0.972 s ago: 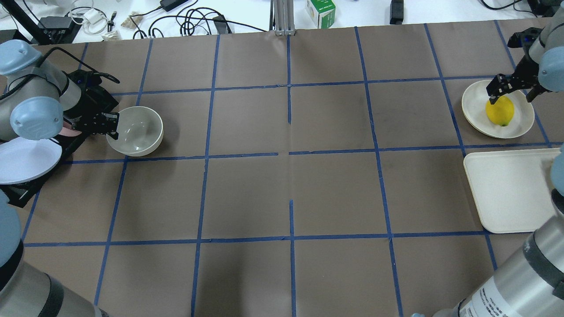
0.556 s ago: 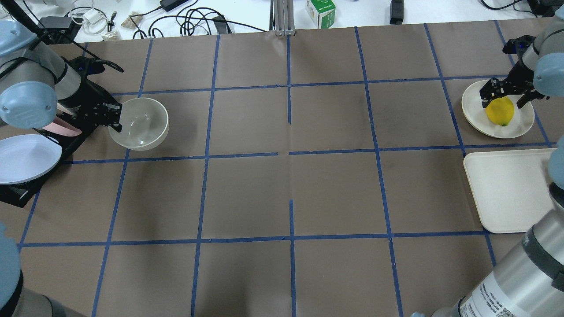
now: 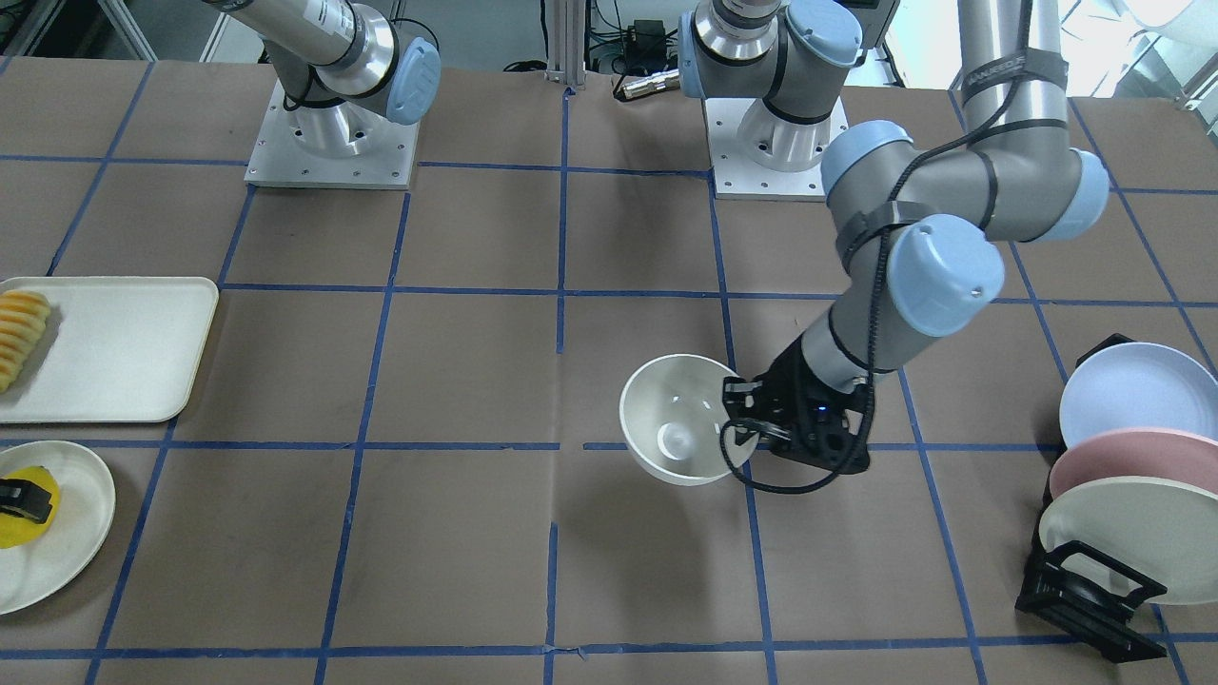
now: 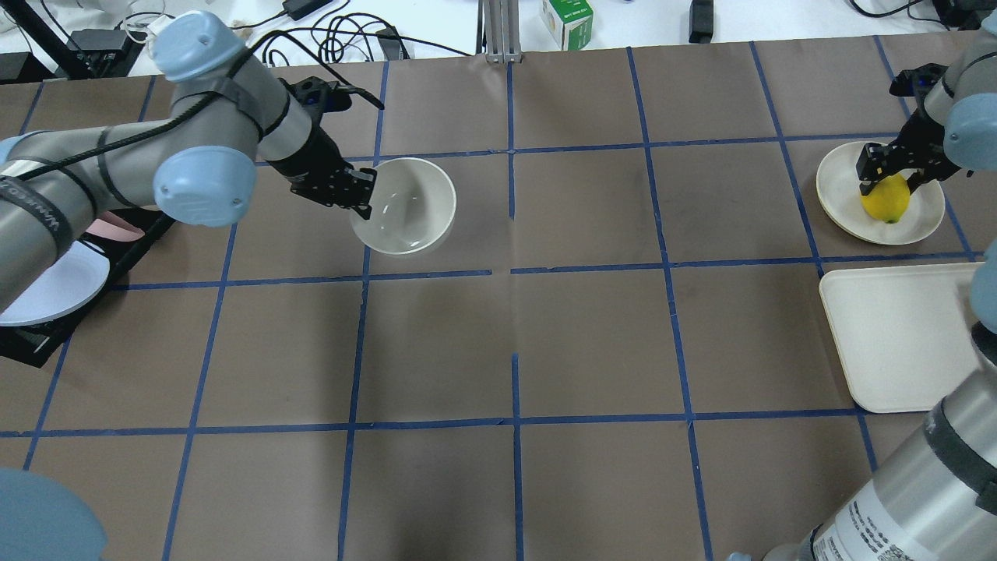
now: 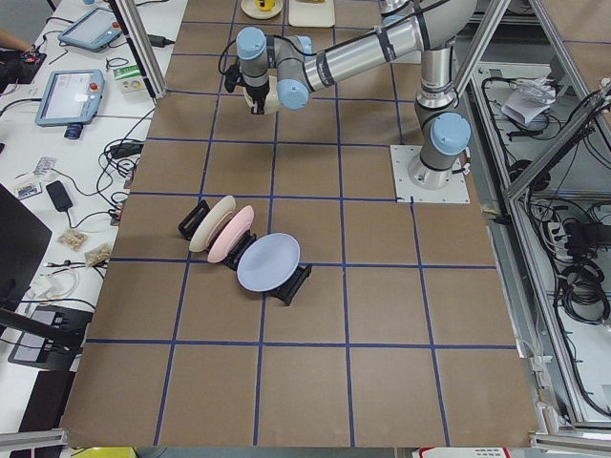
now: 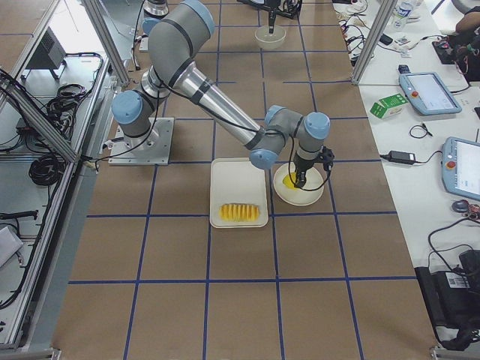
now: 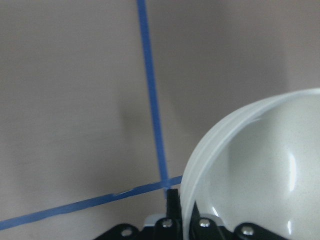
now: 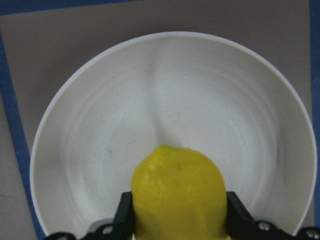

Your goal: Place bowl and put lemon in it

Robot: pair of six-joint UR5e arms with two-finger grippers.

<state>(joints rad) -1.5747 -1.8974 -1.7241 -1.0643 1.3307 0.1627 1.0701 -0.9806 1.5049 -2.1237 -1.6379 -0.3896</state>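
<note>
The cream-white bowl point(image 4: 405, 204) hangs tilted just above the table left of centre, held by its rim. My left gripper point(image 4: 364, 195) is shut on that rim; the front view shows the bowl point(image 3: 676, 433) and the gripper point(image 3: 737, 419) too. In the left wrist view the bowl's rim point(image 7: 200, 165) sits between the jaws. The yellow lemon point(image 4: 886, 199) lies on a flat cream plate point(image 4: 927, 218) at the far right. My right gripper point(image 4: 888, 173) is over it, and its fingers point(image 8: 234, 216) press both sides of the lemon point(image 8: 177, 190).
A cream tray point(image 4: 903, 335) lies near the plate, with a ridged bread roll on it. A black rack with blue, pink and cream plates point(image 3: 1123, 457) stands at the table's left end. Blue tape lines grid the brown table.
My left arm has carried the bowl from beside the plate rack to the right, toward the table's middle. My right gripper has come down and closed around the lemon.
</note>
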